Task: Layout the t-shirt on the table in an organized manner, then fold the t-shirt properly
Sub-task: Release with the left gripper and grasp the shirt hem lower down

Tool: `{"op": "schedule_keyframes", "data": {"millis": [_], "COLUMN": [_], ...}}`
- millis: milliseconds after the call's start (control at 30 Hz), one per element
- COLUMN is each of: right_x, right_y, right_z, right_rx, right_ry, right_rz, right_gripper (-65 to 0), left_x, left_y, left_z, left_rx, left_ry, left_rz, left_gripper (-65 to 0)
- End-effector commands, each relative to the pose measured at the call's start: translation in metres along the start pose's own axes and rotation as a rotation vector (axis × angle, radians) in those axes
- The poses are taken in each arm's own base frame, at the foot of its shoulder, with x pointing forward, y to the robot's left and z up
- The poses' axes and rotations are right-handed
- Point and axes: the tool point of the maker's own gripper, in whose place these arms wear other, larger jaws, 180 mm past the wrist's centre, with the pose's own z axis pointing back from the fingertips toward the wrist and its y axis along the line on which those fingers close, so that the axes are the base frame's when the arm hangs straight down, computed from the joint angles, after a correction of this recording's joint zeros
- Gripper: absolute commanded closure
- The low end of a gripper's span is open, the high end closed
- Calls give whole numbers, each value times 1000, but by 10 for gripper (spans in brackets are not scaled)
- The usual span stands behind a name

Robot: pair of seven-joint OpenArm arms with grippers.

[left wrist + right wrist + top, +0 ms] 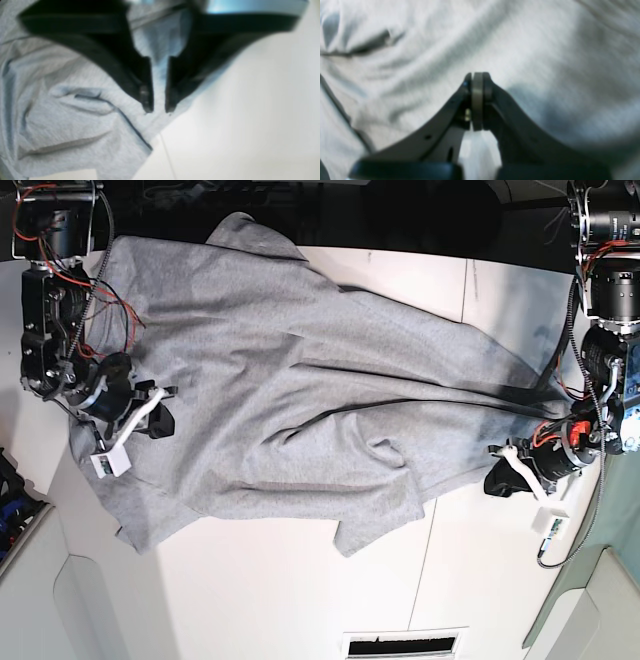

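The t-shirt (300, 380) sprawled rumpled across the worktop (300, 600). Left claw (158, 110) sat nearly together over its edge, grip unclear; right claw (477, 82) was pressed together above cloth. Best move: pull corners outward, evenly.

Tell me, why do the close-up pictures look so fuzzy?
Left wrist view: the camera sits very near, so the black fingers and the t-shirt smear softly. Right wrist view: the cloth blurs into pale streaks behind the fingers. Base view: farther away, so sharper, with dark shadows in the folds.
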Motion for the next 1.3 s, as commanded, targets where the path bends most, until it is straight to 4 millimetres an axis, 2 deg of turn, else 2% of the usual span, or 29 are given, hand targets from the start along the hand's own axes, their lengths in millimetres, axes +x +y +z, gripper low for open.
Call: {"op": "schedule_keyframes", "data": {"millis": [0,67,167,300,367,500,700,800,900,967,1133,1267], "right_x": [21,18,10,-12,-28,-50,-53,-57,-70,-80,-102,-110], "right_y": [-5,-6,-11,-20,-25,-42,-72,-77,-76,-75,-68,-59], "right_z": [-1,-14,-27,-36,-37,-32,-14,-8,-6,-5,-2,3], "right_rx": [-12,-19,-21,-36,-59,-96,-133,-129,-129,-128,-107,-86], "right_ry": [-52,-37,-15,54,105,173,168,171,192,207,222,216], "right_rz": [3,-12,-47,-75,-56,-49,-75,-100,-110,-116,-161,-172], "right_gripper": [0,0,0,0,0,0,0,0,0,0,0,0], "left_x": [17,2,-20,-28,-30,-31,-35,-41,-53,-62,-82,-100], "left_y": [-1,-14,-20,-29,-25,13,53,70,80,74,43,11], "left_z": [-2,-19,-45,-71,-77,-74,-52,-40,-30,-28,-28,-26], "left_rx": [-9,-24,17,40,58,195,274,309,341,312,149,-26], "left_ry": [-57,-33,44,109,144,188,234,283,355,406,478,520], "left_rz": [-2,-7,-12,-39,-63,-50,-62,-56,-39,-15,68,86], "left_gripper": [-13,0,0,0,0,0,0,0,0,0,0,0]}}
